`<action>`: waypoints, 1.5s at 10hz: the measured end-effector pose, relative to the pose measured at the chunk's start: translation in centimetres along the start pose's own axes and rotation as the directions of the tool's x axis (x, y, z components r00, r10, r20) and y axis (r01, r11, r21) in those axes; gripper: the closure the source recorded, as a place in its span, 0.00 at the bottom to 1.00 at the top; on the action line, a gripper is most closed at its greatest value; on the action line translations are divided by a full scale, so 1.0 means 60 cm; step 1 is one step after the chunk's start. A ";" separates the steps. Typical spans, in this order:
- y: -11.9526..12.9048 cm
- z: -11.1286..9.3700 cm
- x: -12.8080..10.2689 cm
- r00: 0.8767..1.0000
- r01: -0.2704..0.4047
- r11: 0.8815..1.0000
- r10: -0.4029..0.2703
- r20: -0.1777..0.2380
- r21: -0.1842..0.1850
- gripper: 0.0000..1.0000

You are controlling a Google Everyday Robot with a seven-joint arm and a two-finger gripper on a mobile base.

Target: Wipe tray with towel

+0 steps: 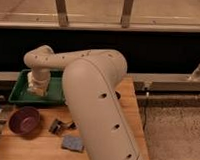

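A green tray (55, 90) sits at the back left of the wooden table (45, 151). My gripper (37, 87) hangs from the white arm (93, 94) and reaches down into the left part of the tray. A pale bundle, apparently the towel (32, 90), shows at the gripper's tip against the tray floor. The wrist hides how the gripper meets it. The big arm link covers the tray's right end.
A purple bowl (24, 120) stands at the front left of the table. A small black object (59, 127) and a blue-grey sponge (72, 142) lie near the arm's base. A dark window wall and a metal rail (168, 82) run behind the table.
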 end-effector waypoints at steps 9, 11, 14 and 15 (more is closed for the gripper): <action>-0.197 0.079 0.114 0.979 -0.202 0.979 0.202 0.001 -0.030 1.00; -0.206 0.085 0.088 0.981 -0.182 0.982 0.184 0.053 -0.049 1.00; -0.203 0.098 -0.005 0.984 -0.087 0.993 0.098 0.146 -0.078 1.00; -0.195 0.103 -0.027 0.984 -0.055 0.995 0.069 0.165 -0.088 1.00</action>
